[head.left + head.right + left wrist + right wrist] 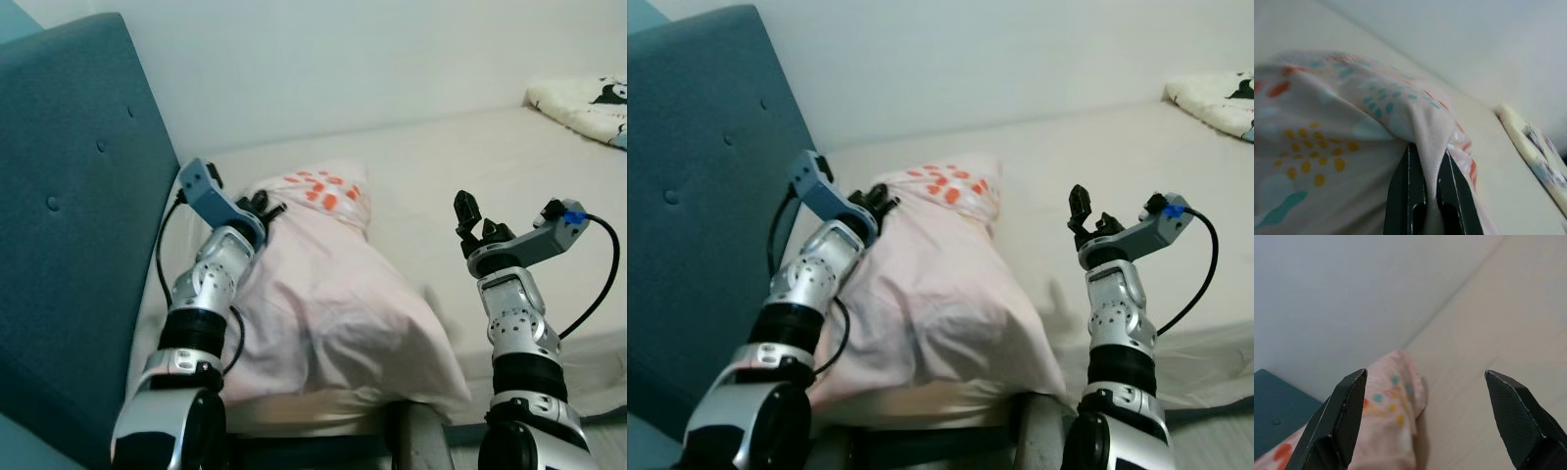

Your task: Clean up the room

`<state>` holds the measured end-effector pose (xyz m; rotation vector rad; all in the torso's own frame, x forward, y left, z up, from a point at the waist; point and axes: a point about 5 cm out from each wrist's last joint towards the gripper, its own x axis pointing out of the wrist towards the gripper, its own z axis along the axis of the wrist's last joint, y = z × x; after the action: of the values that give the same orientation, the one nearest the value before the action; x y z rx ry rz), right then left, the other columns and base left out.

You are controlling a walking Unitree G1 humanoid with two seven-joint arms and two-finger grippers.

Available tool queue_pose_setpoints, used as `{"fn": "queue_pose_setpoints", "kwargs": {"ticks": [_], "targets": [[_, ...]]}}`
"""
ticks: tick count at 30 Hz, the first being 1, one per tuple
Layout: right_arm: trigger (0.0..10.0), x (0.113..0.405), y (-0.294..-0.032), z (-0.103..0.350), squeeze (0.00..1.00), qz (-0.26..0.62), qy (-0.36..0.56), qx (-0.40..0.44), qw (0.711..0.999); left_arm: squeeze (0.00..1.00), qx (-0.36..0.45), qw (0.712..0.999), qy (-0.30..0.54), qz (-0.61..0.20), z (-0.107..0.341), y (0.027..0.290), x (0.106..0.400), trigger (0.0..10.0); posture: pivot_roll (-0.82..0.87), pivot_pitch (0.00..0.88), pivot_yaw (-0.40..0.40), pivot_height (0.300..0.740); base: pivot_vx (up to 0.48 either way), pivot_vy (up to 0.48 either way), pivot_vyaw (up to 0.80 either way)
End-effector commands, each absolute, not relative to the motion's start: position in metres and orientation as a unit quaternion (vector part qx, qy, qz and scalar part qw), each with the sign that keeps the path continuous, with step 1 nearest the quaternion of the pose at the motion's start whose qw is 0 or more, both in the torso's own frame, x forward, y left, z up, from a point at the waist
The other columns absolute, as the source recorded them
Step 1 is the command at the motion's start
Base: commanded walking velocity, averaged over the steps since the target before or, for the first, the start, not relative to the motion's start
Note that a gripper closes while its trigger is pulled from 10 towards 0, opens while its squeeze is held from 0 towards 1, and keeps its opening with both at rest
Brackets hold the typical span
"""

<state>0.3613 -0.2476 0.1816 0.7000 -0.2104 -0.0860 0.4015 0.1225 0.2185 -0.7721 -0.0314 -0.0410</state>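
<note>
The pillow (pixel 323 304) is held up over the bed (pixel 470 157), long axis running from 6 to 12 o'clock, between the arms. The left gripper (pixel 263 206) pinches its cover at 10 o'clock; the right gripper (pixel 468 217), fingers spread and empty, hovers apart at 3 o'clock, so the left is nearer.

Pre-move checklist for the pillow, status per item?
1. Left gripper shut on pillow fabric: ok, a fold is pinched between its fingers.
2. Right gripper open and free: ok, nothing between its fingers.
3. Right gripper clear of the pillow: ok, it hovers over the bed beside it.
4. Pillow resting on the bed: no, it is held up.
5. Headboard clearance on the left: cannot tell.
6. Grip strong enough to lift: cannot tell.
</note>
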Motion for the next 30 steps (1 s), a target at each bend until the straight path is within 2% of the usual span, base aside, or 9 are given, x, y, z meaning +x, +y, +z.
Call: {"fn": "queue_pose_setpoints", "kwargs": {"ticks": [1, 9, 13, 18, 24, 30], "targets": [[10.0, 0.361, -0.245, 0.181, 0.0, -0.039, -0.1, 0.35, 0.931, 0.0, -0.374, 0.922, -0.097, 0.015, 0.253, 0.145, 0.404, 0.0, 0.0, 0.0, 0.063, 0.497, 0.0, 0.0, 0.0], [10.0, 0.361, -0.246, 0.188, 0.0, -0.037, -0.111, 0.349, 0.93, 0.0, -0.323, 0.925, -0.183, 0.075, 0.286, 0.163, 0.402, 0.0, -0.01, 0.0, 0.061, 0.497, 0.0, 0.0, 0.0], [10.0, 0.36, -0.244, 0.193, 0.0, -0.031, -0.118, 0.348, 0.929, 0.0, -0.237, 0.937, -0.241, 0.092, 0.302, 0.172, 0.4, 0.0, -0.01, 0.0, 0.063, 0.497, 0.0, 0.0, 0.0], [10.0, 0.359, -0.243, 0.193, 0.0, -0.03, -0.118, 0.348, 0.929, 0.0, -0.223, 0.935, -0.252, 0.109, 0.302, 0.177, 0.4, 0.0, -0.02, 0.0, 0.062, 0.497, 0.0, 0.0, 0.0], [10.0, 0.357, -0.241, 0.195, 0.0, -0.028, -0.12, 0.345, 0.93, 0.0, -0.213, 0.929, -0.287, 0.092, 0.322, 0.165, 0.402, 0.0, -0.03, 0.0, 0.069, 0.497, 0.0, 0.0, 0.0], [10.0, 0.353, -0.24, 0.195, 0.0, -0.03, -0.12, 0.344, 0.931, 0.0, -0.13, 0.954, -0.269, 0.005, 0.301, 0.136, 0.406, 0.0, -0.04, 0.0, 0.082, 0.497, 0.0, 0.0, 0.0]]}}
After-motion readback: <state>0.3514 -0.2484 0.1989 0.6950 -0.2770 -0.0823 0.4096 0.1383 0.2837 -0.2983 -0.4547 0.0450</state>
